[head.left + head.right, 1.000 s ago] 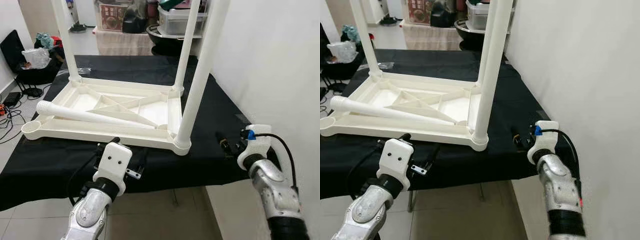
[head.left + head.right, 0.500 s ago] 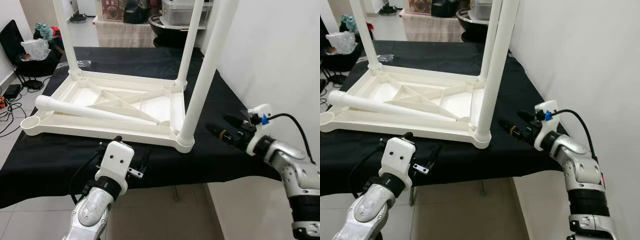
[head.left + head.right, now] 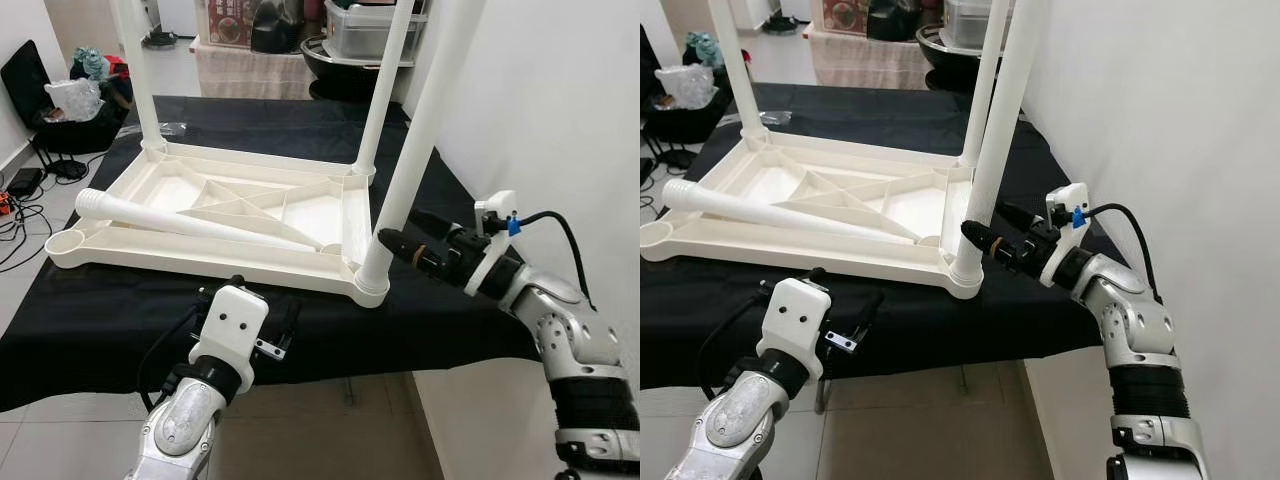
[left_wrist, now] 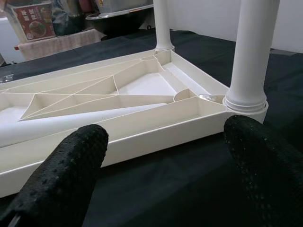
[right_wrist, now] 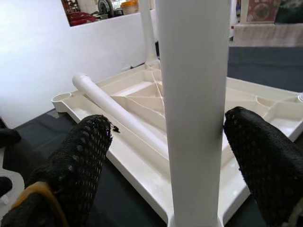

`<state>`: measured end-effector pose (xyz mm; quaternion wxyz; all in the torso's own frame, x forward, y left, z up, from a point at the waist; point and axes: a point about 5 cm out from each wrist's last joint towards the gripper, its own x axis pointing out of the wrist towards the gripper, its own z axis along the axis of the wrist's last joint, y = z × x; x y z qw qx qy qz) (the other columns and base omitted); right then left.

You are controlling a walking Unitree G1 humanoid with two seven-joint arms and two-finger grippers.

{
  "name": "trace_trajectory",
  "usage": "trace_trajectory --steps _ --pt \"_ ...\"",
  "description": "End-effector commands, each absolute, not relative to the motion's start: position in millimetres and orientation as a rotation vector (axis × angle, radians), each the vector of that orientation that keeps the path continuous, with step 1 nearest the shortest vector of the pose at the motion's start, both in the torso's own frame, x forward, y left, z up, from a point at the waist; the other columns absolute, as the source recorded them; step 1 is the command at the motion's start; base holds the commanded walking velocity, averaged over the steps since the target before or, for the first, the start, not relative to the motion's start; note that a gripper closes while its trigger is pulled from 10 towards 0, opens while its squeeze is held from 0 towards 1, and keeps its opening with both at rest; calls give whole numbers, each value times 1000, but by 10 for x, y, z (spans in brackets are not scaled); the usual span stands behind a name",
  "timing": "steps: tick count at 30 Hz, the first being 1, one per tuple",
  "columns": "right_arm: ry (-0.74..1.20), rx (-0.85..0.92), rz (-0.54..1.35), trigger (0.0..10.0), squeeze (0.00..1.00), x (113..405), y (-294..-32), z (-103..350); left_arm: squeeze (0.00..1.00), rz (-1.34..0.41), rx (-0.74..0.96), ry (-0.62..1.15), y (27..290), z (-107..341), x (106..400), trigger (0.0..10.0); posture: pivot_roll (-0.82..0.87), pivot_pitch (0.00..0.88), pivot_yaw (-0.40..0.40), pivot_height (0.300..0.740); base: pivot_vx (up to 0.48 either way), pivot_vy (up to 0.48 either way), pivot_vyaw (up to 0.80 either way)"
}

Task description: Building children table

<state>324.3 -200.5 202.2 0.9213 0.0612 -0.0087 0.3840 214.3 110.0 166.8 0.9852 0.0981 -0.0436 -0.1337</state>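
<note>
Upturned white table top (image 3: 250,215) lies on black cloth (image 3: 120,320), three legs standing, loose leg (image 3: 190,222) lying inside | right gripper (image 5: 165,142) spread wide around near-corner leg (image 3: 415,160), not clamped | left gripper (image 4: 165,156) open, just short of table top's front edge

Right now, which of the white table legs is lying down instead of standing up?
The loose leg lying slantwise inside the upside-down tabletop. The other three stand upright in corner sockets, and the right hand reaches around the nearest one.
</note>
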Motion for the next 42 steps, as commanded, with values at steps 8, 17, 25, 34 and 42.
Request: trace_trajectory --steps 8,17,25,34,42 --pt "-42 141 801 10000 0 3367 -1852 2050 0 -274 207 -89 1090 1681 2119 10000 69 33 -121 740 0 0 0" --pt "-47 208 911 10000 0 3465 -1557 2042 0 -269 207 -92 1086 1684 2118 10000 76 24 -125 740 0 0 0" --pt "-48 210 910 0 0 3489 -1513 2042 0 -267 207 -91 1085 1680 2113 10000 75 23 -127 740 0 0 0" --pt "-35 135 597 0 0 3683 -1598 1942 0 -269 205 -92 1073 1678 2126 10000 70 27 -125 740 0 0 0" --pt "67 42 -71 0 0 3766 -1943 1741 0 -267 206 -93 1073 1681 2126 10000 71 31 -127 740 0 0 0"
